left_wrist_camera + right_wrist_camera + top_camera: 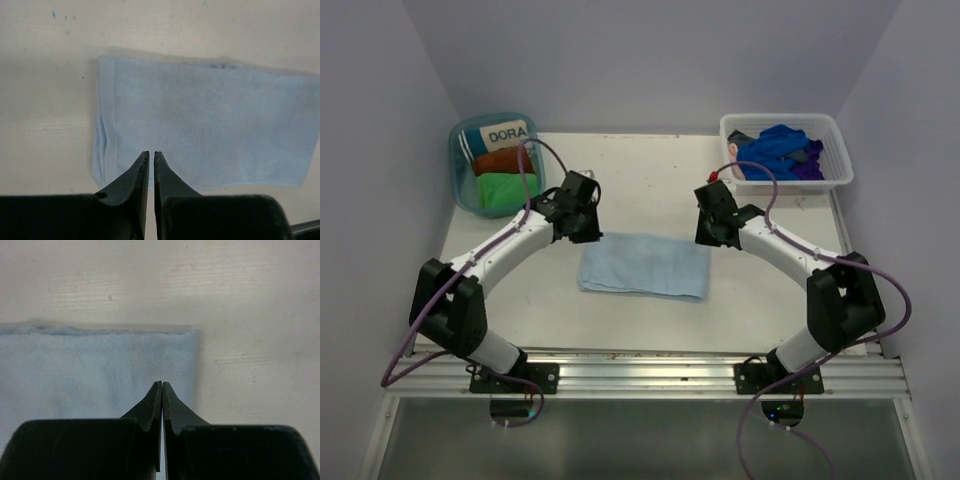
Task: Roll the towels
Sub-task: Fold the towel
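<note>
A light blue towel (645, 265) lies flat and folded on the table between the two arms. My left gripper (588, 236) hovers over its left end. In the left wrist view the towel (200, 125) fills the middle, and the left gripper (151, 152) shows only a thin slit between its jaws, with nothing in them. My right gripper (708, 238) hangs over the towel's right end. In the right wrist view that gripper (162, 383) is shut and empty above the towel (95, 370), close to its right edge.
A teal bin (460, 180) at the back left holds a green towel (500, 190), a rust-brown towel (500, 160) and a white-and-teal "DORA" item (505, 133). A white basket (840, 150) at the back right holds dark blue towels (775, 150) and a purple towel (810, 165).
</note>
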`<state>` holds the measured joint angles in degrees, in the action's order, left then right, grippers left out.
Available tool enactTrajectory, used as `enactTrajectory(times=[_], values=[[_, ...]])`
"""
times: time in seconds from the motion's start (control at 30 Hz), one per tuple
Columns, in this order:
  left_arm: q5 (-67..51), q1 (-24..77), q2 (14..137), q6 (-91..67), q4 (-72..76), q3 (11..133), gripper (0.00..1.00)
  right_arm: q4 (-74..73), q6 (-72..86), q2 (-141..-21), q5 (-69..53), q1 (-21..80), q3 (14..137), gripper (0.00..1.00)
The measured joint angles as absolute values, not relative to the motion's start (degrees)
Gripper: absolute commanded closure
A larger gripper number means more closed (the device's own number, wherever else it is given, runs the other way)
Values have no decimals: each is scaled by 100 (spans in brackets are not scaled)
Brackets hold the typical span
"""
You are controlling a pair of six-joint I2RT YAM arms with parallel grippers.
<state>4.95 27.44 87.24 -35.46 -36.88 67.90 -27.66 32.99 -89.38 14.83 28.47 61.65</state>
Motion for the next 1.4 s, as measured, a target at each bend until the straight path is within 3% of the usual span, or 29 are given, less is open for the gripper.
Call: enactTrajectory(times=[0.23, 0.47, 0.63, 0.97, 1.03, 1.2, 1.4], values=[[211, 2801, 9378, -3642, -3623, 5874, 89, -2733, 3271, -8989, 1256, 3118, 5819, 99], [460, 2797, 9924, -3636, -3656, 6073, 89, -2453, 3310, -9295, 1247, 3168, 5155, 100], [810, 2683, 10516, -3573, -3750, 6820, 89, -2117, 3529, -8960, 1374, 3470, 4731, 100], [1260, 2633, 12287, -3205, -4147, 9373, 90, -2423, 4762, -7946, 1267, 5015, 3983, 100], [1299, 2633, 12473, -3159, -4150, 9717, 89, -2646, 4821, -7758, 1247, 5111, 3983, 95], [1234, 2665, 12317, -3063, -4160, 9835, 87, -3118, 4707, -7373, 1553, 4963, 4276, 93], [711, 2838, 11159, -3085, -4036, 8967, 86, -2934, 4163, -7975, 1573, 4215, 5225, 95]])
